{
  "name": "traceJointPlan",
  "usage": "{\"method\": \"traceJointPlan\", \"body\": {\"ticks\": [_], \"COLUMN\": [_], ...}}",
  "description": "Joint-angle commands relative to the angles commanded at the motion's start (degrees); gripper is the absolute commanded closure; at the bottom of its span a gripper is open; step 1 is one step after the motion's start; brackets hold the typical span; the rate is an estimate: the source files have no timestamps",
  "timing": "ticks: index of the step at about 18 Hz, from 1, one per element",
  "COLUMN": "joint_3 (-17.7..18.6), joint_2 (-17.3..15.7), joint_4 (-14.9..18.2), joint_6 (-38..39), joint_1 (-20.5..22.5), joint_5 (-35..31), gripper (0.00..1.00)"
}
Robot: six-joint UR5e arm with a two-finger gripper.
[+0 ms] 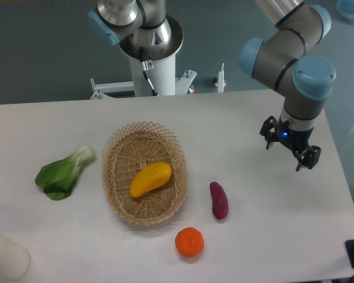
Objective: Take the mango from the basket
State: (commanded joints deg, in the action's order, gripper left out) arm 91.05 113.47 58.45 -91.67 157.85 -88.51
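A yellow, slightly curved mango [150,179] lies inside the oval tan wicker basket [119,152] at the middle of the table. My gripper [288,151] hangs above the table's right side, well to the right of the basket, pointing down. Its two black fingers stand apart with nothing between them.
A dark purple oblong vegetable [219,200] lies right of the basket. A round orange fruit [189,242] sits near the front edge. A green leafy bok choy [64,173] lies left of the basket. A white cylinder [5,255] stands at the front left corner.
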Motion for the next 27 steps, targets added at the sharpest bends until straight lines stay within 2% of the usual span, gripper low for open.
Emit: {"method": "traceJointPlan", "body": {"ticks": [17,20,27], "joint_3": [1.41,2.46,2.99], "joint_2": [-0.88,-1.49,-1.84], "joint_4": [0.44,0.44,0.09], "joint_6": [0.88,2.36,12.98], "joint_1": [-1.67,-3.33,-10.01], "joint_5": [0.17,0.26,0.79], "gripper": [0.0,0.0,0.0]}}
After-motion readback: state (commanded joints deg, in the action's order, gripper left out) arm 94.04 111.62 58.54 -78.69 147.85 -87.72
